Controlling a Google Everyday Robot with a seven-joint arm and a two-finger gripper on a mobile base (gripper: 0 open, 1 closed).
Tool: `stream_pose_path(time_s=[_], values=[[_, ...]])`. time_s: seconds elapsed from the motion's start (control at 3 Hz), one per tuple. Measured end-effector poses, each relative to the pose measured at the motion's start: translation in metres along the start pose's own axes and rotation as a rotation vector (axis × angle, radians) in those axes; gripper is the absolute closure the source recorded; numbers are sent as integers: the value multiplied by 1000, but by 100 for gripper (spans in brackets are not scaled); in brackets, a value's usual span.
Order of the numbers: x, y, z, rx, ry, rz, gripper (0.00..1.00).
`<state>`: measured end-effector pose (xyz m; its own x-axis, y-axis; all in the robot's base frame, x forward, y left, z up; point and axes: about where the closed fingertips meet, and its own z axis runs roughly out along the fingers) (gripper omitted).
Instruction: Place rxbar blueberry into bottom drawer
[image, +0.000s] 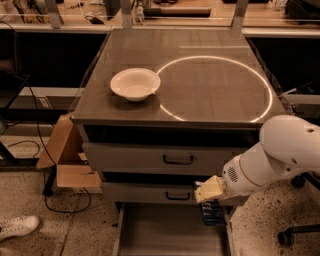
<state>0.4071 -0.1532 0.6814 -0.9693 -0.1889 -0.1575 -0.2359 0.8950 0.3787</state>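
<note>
My gripper (209, 196) is on the right, in front of the lower grey drawer front, at the end of the white arm (280, 152). It is shut on the rxbar blueberry (212, 214), a small dark navy-blue bar that hangs below the pale fingers. The bar is above the right side rail of the bottom drawer (170, 231). That drawer is pulled open at the bottom of the view, and its flat grey floor is bare.
A white bowl (135, 84) sits on the cabinet top (215, 85) at the left. Two shut grey drawers with dark handles (178, 160) lie below the top. A cardboard box (65, 160) and cables are on the floor at the left. A white shoe (17, 227) is at the lower left.
</note>
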Motion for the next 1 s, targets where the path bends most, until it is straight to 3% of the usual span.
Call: stream_pose_path(time_s=[0.33,1.0], values=[[0,1,9,24,-36,38,100],[-2,-12,49,122,-114,170,100]])
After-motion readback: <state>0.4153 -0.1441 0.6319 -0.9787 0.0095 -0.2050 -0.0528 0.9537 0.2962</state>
